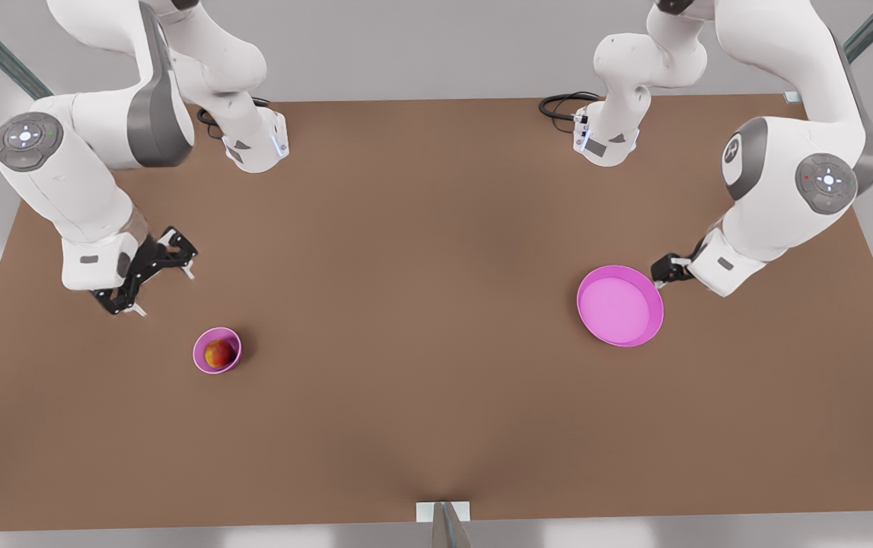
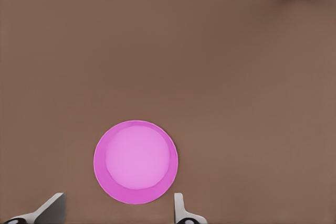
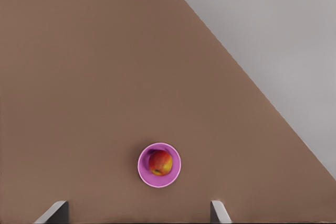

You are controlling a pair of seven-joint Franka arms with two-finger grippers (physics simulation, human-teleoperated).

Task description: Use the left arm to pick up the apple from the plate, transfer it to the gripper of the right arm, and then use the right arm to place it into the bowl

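The red and yellow apple [image 1: 218,353] [image 3: 160,162] lies inside the small deep pink bowl [image 1: 199,359] [image 3: 144,173], on the front view's left. Up and to the left of the bowl, my right gripper [image 1: 164,290] [image 3: 137,214] hangs open with nothing between its fingers. On the front view's right, the wide pink plate [image 1: 619,305] [image 2: 135,161] holds nothing. My left gripper [image 1: 665,270] [image 2: 116,216] hovers open at the plate's far right rim.
The brown table [image 1: 421,320] carries both arm bases [image 1: 257,144] [image 1: 605,137] at its far edge, with black cables [image 1: 562,105] beside them. A metal bracket [image 1: 442,511] sits at the middle of the near edge. Grey floor lies past the table's edges.
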